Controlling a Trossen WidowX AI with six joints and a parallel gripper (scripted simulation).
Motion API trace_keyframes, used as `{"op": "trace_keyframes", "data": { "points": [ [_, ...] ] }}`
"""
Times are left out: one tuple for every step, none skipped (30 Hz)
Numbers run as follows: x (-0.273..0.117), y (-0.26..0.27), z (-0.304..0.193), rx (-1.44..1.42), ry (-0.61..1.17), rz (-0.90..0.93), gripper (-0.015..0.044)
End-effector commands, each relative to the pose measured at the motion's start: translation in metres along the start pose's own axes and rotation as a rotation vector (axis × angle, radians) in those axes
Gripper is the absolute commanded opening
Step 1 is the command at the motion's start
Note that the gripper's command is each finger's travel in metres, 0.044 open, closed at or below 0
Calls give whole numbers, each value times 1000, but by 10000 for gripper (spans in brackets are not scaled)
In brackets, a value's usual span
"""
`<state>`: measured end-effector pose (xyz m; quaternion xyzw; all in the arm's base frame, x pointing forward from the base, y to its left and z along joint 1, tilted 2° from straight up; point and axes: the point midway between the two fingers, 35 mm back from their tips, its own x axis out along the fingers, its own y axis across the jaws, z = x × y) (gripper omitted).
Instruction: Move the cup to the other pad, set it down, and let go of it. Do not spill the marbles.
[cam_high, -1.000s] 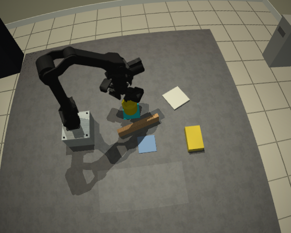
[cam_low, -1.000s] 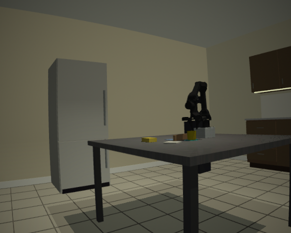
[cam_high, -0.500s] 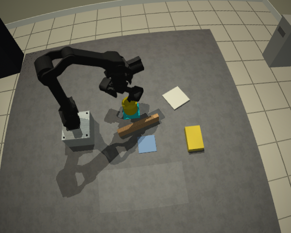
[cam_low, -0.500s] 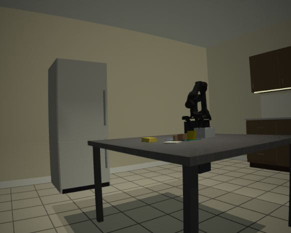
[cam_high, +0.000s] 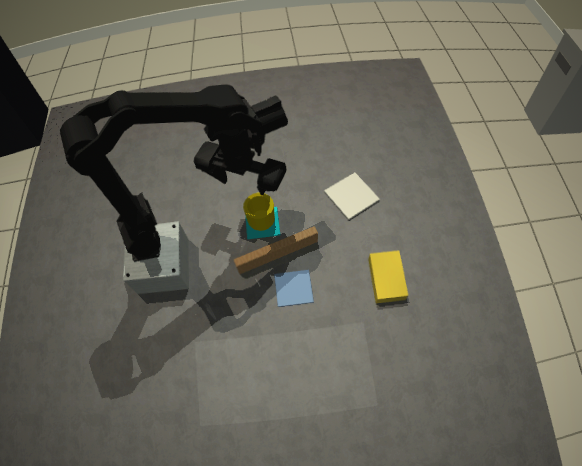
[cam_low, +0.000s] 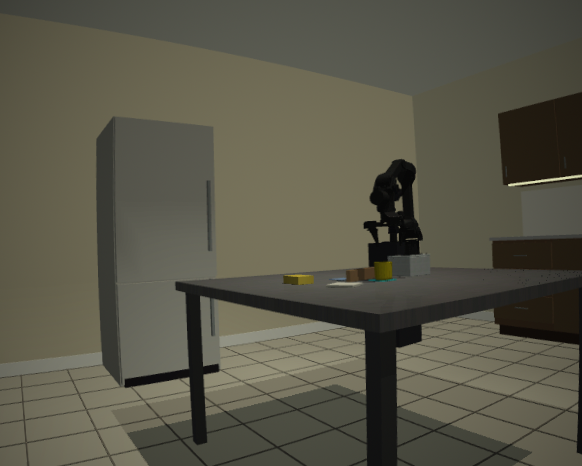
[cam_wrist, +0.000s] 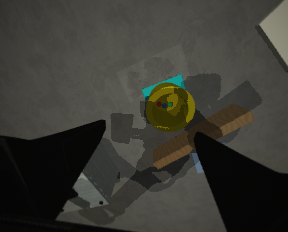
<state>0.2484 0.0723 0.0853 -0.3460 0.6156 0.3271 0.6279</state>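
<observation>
The yellow cup (cam_high: 260, 216) (cam_low: 383, 270) (cam_wrist: 170, 122) stands upright on the teal pad (cam_high: 255, 234) (cam_wrist: 175, 82). Three small marbles (cam_wrist: 164, 105), red, blue and green, lie inside it in the wrist view. The light blue pad (cam_high: 294, 290) (cam_wrist: 198, 164) lies on the far side of a wooden bar from the cup, with nothing on it. My gripper (cam_high: 243, 186) (cam_wrist: 150, 130) is wide open and empty. It hangs above the cup's height and off to one side, with no finger touching the cup.
The wooden bar (cam_high: 276, 251) (cam_low: 352, 275) (cam_wrist: 165, 155) lies between the teal and blue pads. A white square (cam_high: 352, 196) (cam_low: 344, 285) (cam_wrist: 277, 32) and a yellow block (cam_high: 388, 275) (cam_low: 298, 279) lie farther from the arm's grey base block (cam_high: 170, 282) (cam_low: 410, 265).
</observation>
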Motion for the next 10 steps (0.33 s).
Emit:
{"op": "trace_keyframes", "data": {
  "points": [
    [-18,0,0,4,-2,-9,440],
    [-20,1,0,4,-3,-9,440],
    [-21,1,0,4,-3,-9,440],
    [-21,1,0,4,-3,-9,440],
    [-21,0,1,4,-3,-9,440],
    [-21,0,1,4,-3,-9,440],
    [-16,0,1,1,-5,-4,440],
    [-16,0,1,1,-5,-4,440],
    [-16,0,1,1,-5,-4,440],
    [-16,0,1,1,-5,-4,440]
  ]
}}
